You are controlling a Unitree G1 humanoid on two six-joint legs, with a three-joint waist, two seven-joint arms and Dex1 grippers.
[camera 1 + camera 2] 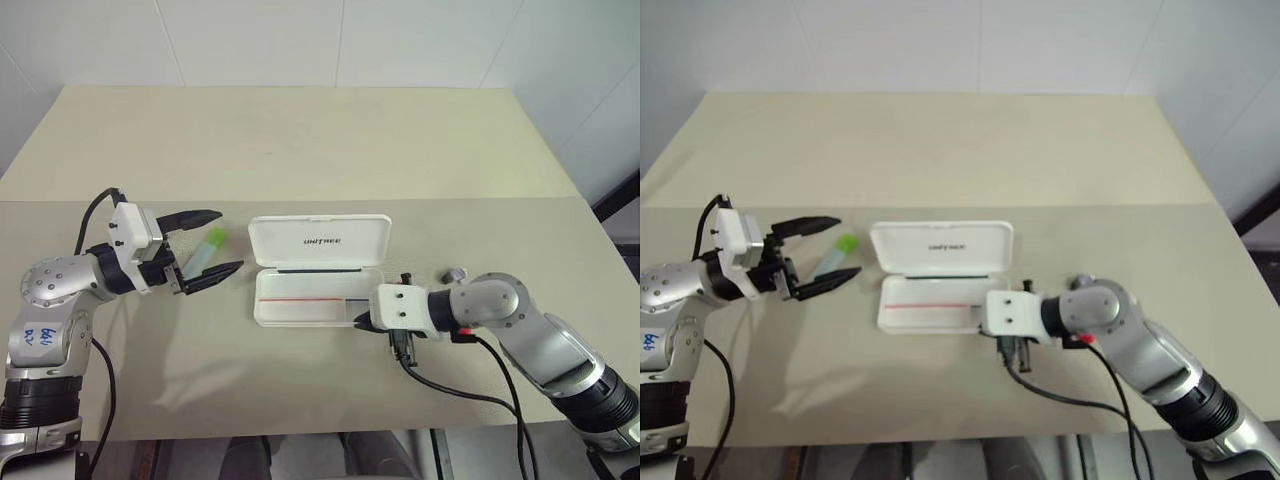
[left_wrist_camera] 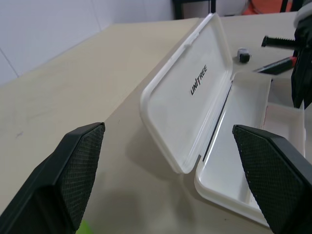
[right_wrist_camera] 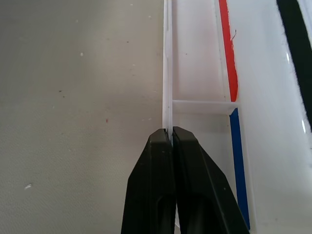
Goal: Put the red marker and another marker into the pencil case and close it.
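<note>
The white pencil case [image 1: 318, 297] lies open at mid-table, its lid [image 2: 187, 92] tilted up at the back, red and blue stripes inside the tray. A pale green marker [image 1: 205, 252] lies left of the case, between the spread fingers of my left gripper [image 1: 228, 240], which is open and not closed on it. My right gripper [image 3: 170, 131] is shut, its tips at the case's front rim near the right corner; whether they touch it I cannot tell. The red marker [image 2: 294, 59] lies beyond the case's right end, mostly hidden under my right wrist [image 1: 465, 331].
A small grey cap-like piece [image 1: 455, 273] sits on the table just right of the case. A black cable [image 1: 450, 385] trails from my right wrist over the table's near part. The tabletop [image 1: 300, 140] stretches back to a white wall.
</note>
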